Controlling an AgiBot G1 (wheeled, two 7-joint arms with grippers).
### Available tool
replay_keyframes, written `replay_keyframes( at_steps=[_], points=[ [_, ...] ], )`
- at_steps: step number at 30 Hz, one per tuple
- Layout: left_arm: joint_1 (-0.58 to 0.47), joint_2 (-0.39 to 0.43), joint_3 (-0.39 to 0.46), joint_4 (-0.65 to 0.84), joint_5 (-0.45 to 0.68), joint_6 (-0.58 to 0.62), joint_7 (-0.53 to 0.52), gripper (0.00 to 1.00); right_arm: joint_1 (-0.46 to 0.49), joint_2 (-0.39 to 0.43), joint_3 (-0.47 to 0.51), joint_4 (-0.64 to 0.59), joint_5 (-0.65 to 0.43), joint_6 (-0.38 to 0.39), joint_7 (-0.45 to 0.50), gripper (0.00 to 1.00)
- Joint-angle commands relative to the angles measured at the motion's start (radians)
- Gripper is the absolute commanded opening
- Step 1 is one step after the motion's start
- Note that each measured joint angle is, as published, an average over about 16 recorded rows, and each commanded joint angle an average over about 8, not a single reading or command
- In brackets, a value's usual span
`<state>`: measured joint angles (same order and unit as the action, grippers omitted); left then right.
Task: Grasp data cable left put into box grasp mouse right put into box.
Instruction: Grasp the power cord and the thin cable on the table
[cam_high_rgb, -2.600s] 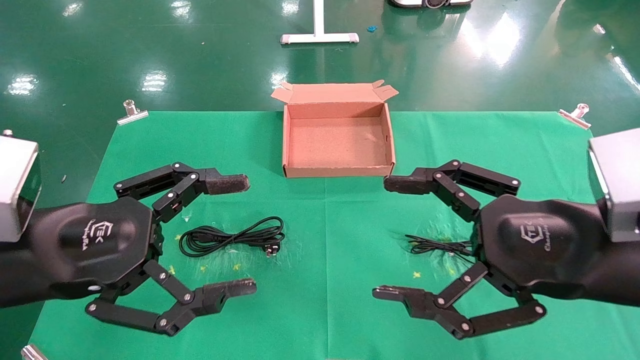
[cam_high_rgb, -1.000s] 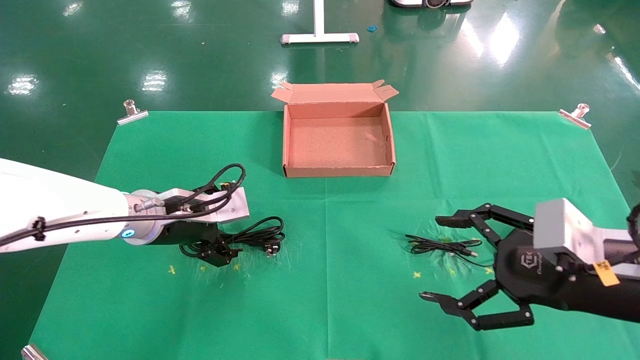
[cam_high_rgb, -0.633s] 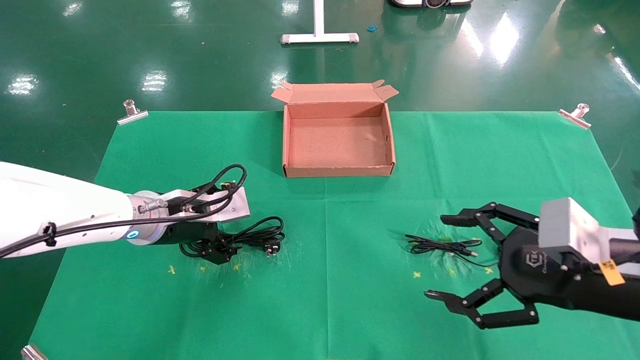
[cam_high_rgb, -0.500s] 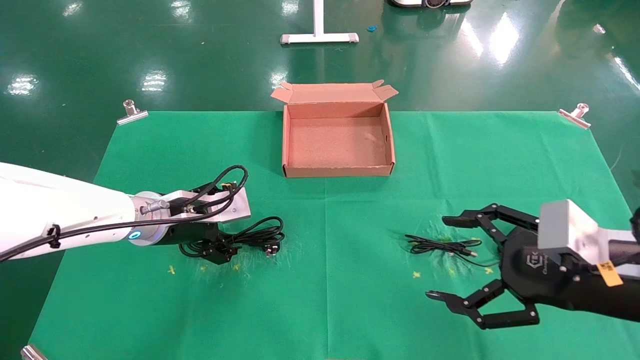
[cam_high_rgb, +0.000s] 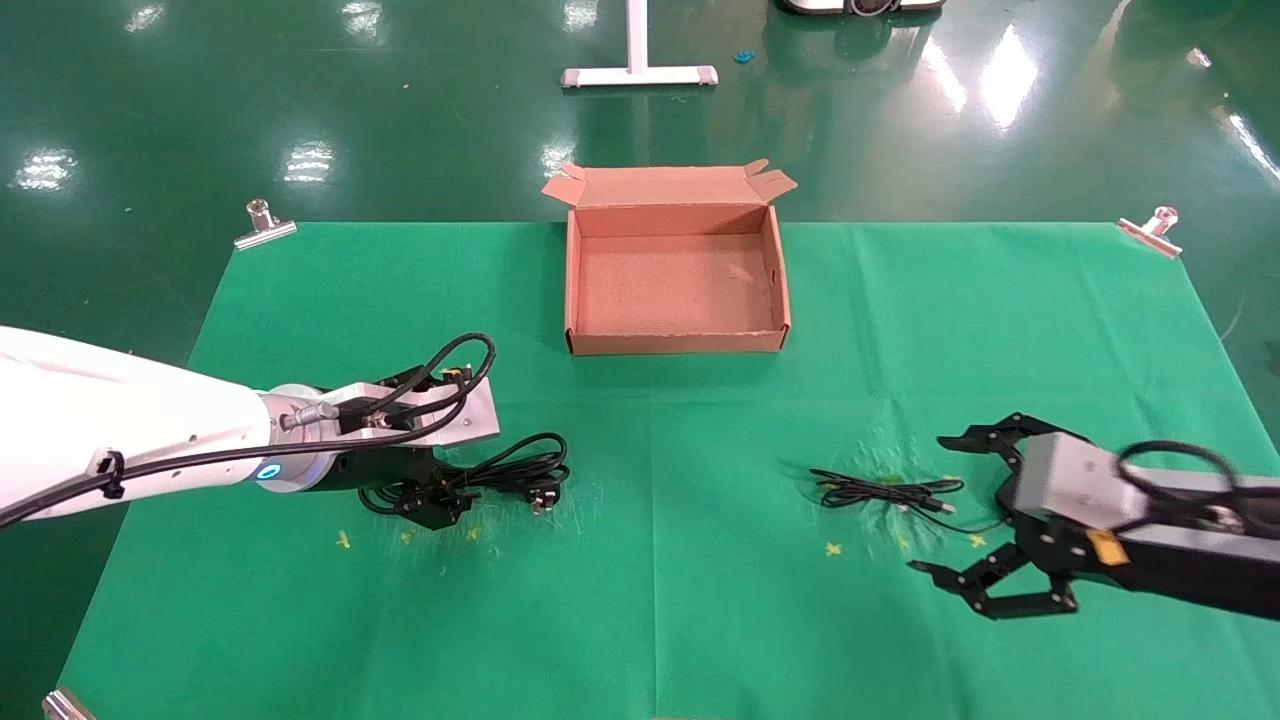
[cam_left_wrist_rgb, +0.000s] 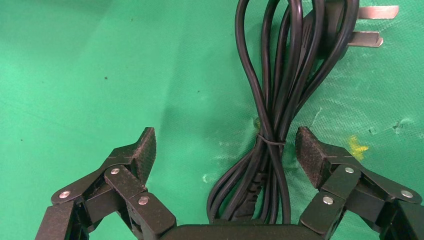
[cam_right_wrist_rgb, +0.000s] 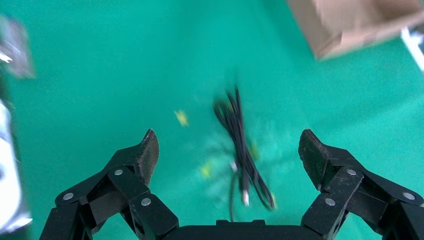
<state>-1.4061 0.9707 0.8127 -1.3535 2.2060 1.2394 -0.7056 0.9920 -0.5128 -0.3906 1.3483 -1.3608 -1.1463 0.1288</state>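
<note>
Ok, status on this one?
Left gripper open, straddling thick cord. Right gripper open, short of data cable. Box empty. Nothing blocking.

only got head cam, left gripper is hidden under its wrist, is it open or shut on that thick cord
Observer: Open. The left wrist view shows the left gripper with a pad on each side of the thick cord, not clamped on it.
Operator: is that cord loose or bundled
Observer: Bundled. A thin tie cinches the loops at the waist, right between the pads.
Operator: and the right one, lined up?
Observer: Roughly. In the right wrist view the thin data cable lies lengthwise ahead of the open right gripper, in line with the gap, untouched.
</note>
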Motion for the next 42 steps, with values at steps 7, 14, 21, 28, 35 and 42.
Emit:
replay_keyframes(
  at_steps=[7,14,21,28,35,42],
  points=[
    [0.0,0.0,0.0,0.0,0.0,0.0,0.0,1.0,0.045,-0.084,-0.073,-0.018,-0.202,0.075,0.09,1.0],
    [0.0,0.0,0.0,0.0,0.0,0.0,0.0,1.0,0.079,-0.154,-0.107,-0.064,-0.287,0.106,0.147,1.0],
    [0.0,0.0,0.0,0.0,0.0,0.0,0.0,1.0,0.108,-0.201,-0.125,-0.122,-0.332,0.121,0.162,1.0],
    [0.0,0.0,0.0,0.0,0.0,0.0,0.0,0.65,0.119,-0.217,-0.133,-0.144,-0.351,0.128,0.162,0.67],
    [0.0,0.0,0.0,0.0,0.0,0.0,0.0,0.0,0.116,-0.211,-0.13,-0.137,-0.343,0.126,0.162,0.0],
    [0.0,0.0,0.0,0.0,0.0,0.0,0.0,0.0,0.113,-0.208,-0.128,-0.132,-0.338,0.123,0.162,0.0]
  ],
)
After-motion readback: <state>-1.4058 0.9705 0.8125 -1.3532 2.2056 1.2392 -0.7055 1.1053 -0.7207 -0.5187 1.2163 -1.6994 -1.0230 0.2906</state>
